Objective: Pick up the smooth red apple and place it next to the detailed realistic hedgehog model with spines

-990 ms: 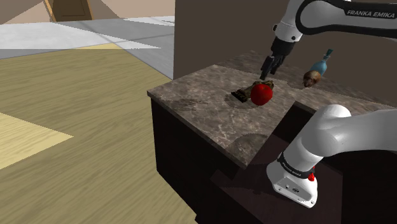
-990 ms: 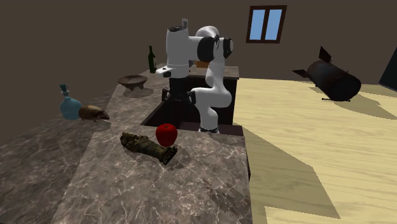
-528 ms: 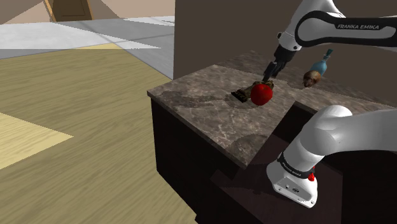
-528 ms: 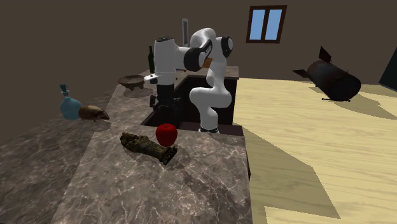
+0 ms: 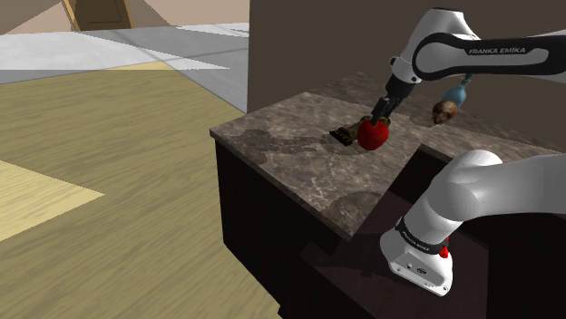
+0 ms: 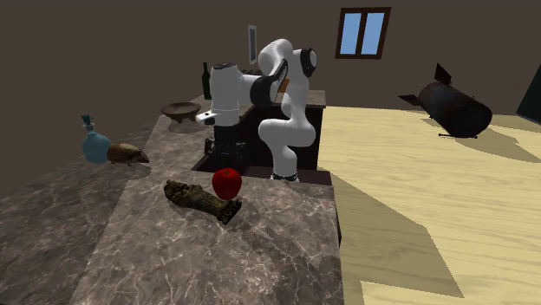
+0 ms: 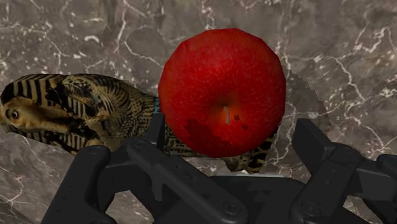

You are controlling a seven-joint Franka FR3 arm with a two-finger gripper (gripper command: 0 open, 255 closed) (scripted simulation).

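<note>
Claw (image 7: 230, 130) spread over the apple (image 7: 222, 89), nothing pinched.

From the second exterior view, I have the red apple (image 6: 227, 182) sitting near the front of the marble desk (image 6: 217, 256), just beside a striped figurine (image 6: 201, 199) lying flat. The claw (image 6: 223, 158) hangs straight above it. A second ago it was well above. It has dropped to the apple's top, and the apple has not shifted. The wrist view gives me the fingers (image 7: 313, 141) standing apart on either side of the fruit, one clearly off its skin. The second exterior view places the hedgehog (image 6: 127, 154) well apart to the far left, by a blue bottle (image 6: 94, 143).
</note>
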